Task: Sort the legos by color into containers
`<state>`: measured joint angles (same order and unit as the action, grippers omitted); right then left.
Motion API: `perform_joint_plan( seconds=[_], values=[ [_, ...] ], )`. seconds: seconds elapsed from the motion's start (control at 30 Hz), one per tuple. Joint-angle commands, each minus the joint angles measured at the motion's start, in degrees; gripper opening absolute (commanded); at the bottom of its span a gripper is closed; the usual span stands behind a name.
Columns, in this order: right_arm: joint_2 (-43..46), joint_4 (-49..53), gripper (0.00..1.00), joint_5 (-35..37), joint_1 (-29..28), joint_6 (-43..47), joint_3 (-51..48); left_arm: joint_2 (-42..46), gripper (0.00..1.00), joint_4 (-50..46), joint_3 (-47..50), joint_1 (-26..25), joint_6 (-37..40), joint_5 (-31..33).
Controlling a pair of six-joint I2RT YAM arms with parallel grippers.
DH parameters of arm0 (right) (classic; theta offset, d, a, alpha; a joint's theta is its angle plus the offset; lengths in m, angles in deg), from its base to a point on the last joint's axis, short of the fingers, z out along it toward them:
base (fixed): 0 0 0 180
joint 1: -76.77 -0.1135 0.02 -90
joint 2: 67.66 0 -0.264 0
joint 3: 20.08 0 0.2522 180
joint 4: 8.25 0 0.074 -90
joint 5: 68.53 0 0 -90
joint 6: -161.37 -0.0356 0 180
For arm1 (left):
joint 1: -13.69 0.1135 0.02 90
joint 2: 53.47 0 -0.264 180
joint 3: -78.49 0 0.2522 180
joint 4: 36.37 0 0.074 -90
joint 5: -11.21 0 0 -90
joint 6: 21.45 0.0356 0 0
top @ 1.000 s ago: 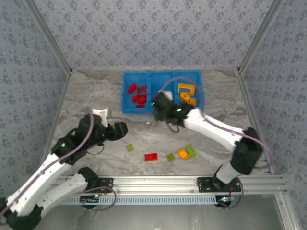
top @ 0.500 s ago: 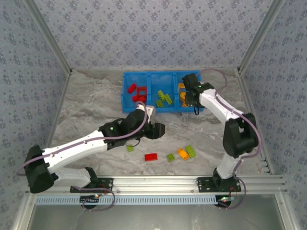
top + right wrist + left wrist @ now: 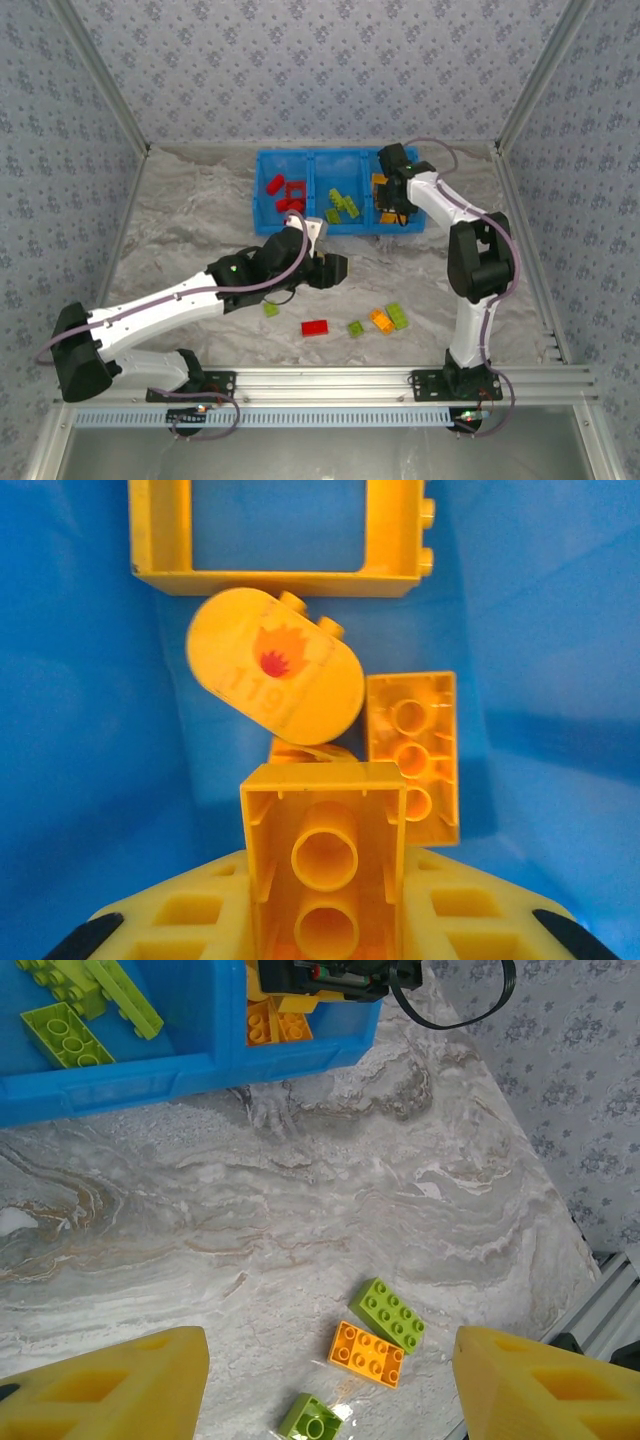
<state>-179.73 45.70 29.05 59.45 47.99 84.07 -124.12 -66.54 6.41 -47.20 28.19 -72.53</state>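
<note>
The blue tray (image 3: 335,153) of three containers stands at the back, with red legos (image 3: 288,195) on the left, lime ones (image 3: 345,205) in the middle and yellow ones (image 3: 385,184) on the right. My right gripper (image 3: 389,208) hangs over the right container. It (image 3: 325,905) is shut on a yellow brick (image 3: 322,810) whose hollow underside faces the camera. Below lie a yellow frame (image 3: 275,540), a round flame-marked piece (image 3: 275,670) and an orange brick (image 3: 412,750). My left gripper (image 3: 335,270) is open and empty above the table. Between its fingers (image 3: 328,1365) lie a lime brick (image 3: 388,1314), an orange brick (image 3: 368,1353) and a small lime piece (image 3: 310,1422).
Loose on the table's front are a small lime brick (image 3: 271,309), a red brick (image 3: 315,327), a lime piece (image 3: 356,327), an orange brick (image 3: 381,321) and a lime brick (image 3: 398,315). Patterned walls close in the sides, and a metal rail (image 3: 330,380) runs along the near edge.
My left arm swung from the table's left side to the middle, over the loose bricks. My right gripper went from the tray's front edge to above the right container.
</note>
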Motion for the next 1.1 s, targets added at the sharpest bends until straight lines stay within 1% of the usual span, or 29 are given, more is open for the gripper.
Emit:
perform_joint_plan(
  seconds=[0.0, 0.17, 0.27, 0.4, 0.53, 0.67, 0.77, 0.9, 1.07],
  values=[
    [-0.69, -2.73, 0.29, -10.0, 2.3, 2.67, -0.1, 1.42, 0.66, 0.37, -0.56, -0.38, 0.48, 1.04],
    [-2.71, -2.44, 0.32, -16.18, 3.98, 3.67, 0.61, 0.27, 0.66, 0.95, -0.62, -0.51, 0.41, 0.21],
    [-3.41, -2.39, 0.35, -16.98, 4.1, 3.61, 0.68, -0.57, 0.66, 1.25, -1.09, -1.05, 0.57, 0.06],
    [-3.24, -2.49, 0.48, -17.33, 4.14, 3.36, 0.49, -2.0, 0.66, 1.23, -2.3, -2.41, 1.31, 0.19],
    [-1.5, -2.16, 0.58, -16.22, 4.14, 3.25, 0.36, -3.92, 0.66, 0.61, -3.86, -3.92, 2.02, 0.23],
    [1.97, -1.29, 0.58, -14.2, 4.06, 3.36, 0.33, -4.91, 0.66, 0.28, -4.59, -4.93, 1.63, 0.72],
    [6.22, -0.77, 0.57, -11.72, 3.88, 3.44, -0.24, -4.81, 0.66, -0.66, -4.83, -5.21, 0.45, 1.92],
    [13.92, -0.9, 0.55, -7.92, 3.06, 2.95, -2.46, -3.96, 0.66, -4.08, -5.45, -5.3, -1.36, 4.67],
    [25.81, -1.07, 0.54, -3.48, 0.94, 3.23, -7.22, -1.33, 0.64, -9.98, -6.27, -5.3, -3.24, 8.62]
  ],
)
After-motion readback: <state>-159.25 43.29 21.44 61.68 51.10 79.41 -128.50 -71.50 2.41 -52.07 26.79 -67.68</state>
